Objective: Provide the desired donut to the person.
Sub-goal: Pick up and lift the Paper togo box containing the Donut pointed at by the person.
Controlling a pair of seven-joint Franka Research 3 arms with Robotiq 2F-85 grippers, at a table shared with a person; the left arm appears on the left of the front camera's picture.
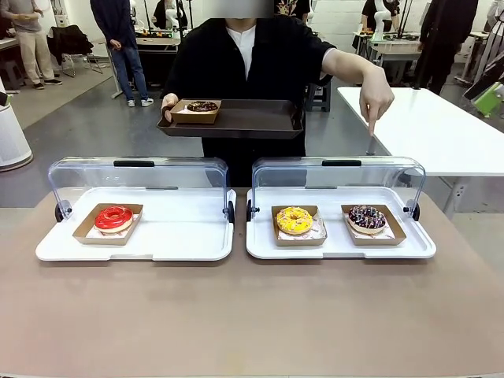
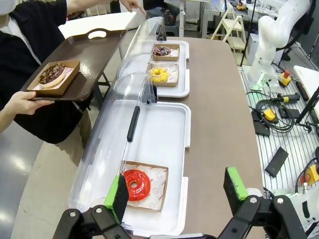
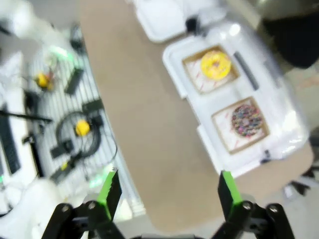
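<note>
The person [image 1: 252, 55] stands at the far side and points a finger [image 1: 370, 126] down over the right end of the right case, above the sprinkled chocolate donut [image 1: 367, 218]. A yellow donut [image 1: 294, 220] lies beside it, and a red donut [image 1: 114, 218] lies in the left case. The person's other hand holds a brown tray [image 1: 252, 118] bearing a chocolate donut [image 1: 202, 106]. My left gripper [image 2: 177, 191] hangs open high, off to the left of the red donut [image 2: 136, 184]. My right gripper [image 3: 168, 193] is open, high over the table, with the yellow donut [image 3: 215, 64] and sprinkled donut [image 3: 247, 119] far below; that view is blurred.
Both white display trays [image 1: 197, 236] have clear lids [image 1: 138, 177] swung open toward the person. Each donut sits in a cardboard boat. Bare brown tabletop [image 1: 252, 315] lies in front of the cases. A white table [image 1: 441, 126] stands at the back right.
</note>
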